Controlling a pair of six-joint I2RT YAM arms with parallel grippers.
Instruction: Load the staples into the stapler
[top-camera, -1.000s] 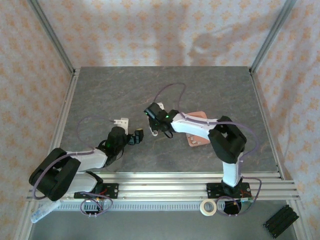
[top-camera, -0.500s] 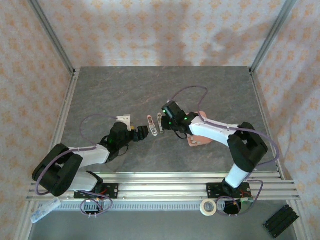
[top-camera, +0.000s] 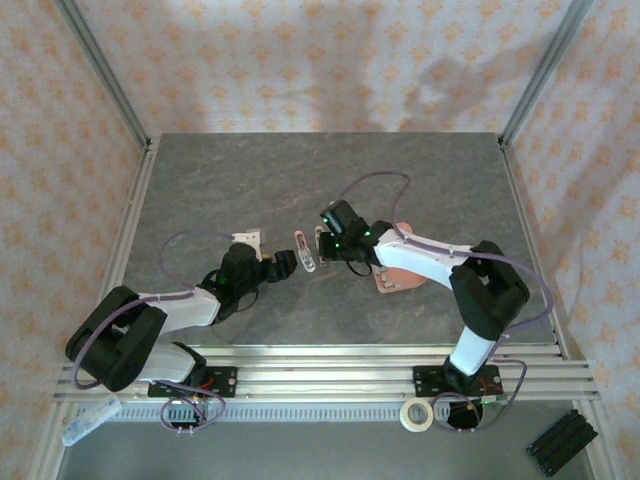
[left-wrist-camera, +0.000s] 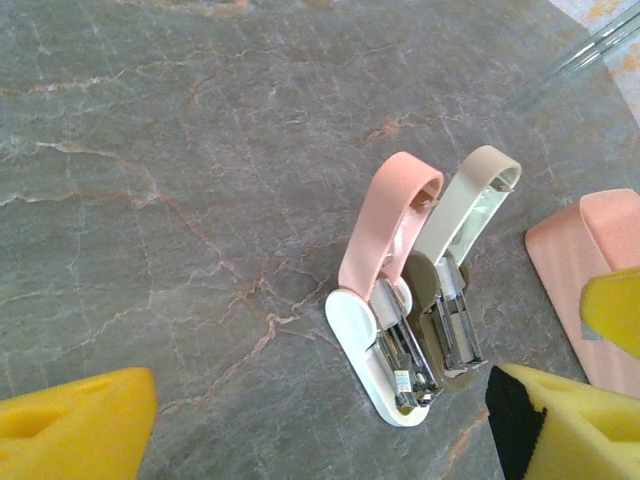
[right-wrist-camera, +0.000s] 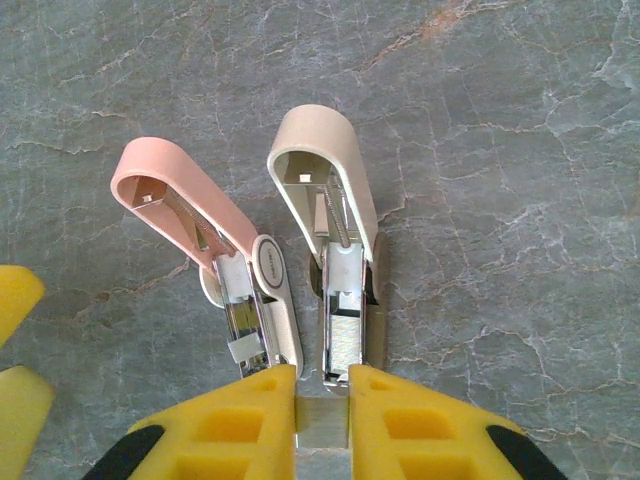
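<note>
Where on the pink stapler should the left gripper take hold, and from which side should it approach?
Probably the white base, pinched across its width near the lower end, from the left at a low slant. There it lies nearest the open left fingers; the beige stapler lies close beside it, leaving a finger little room.
</note>
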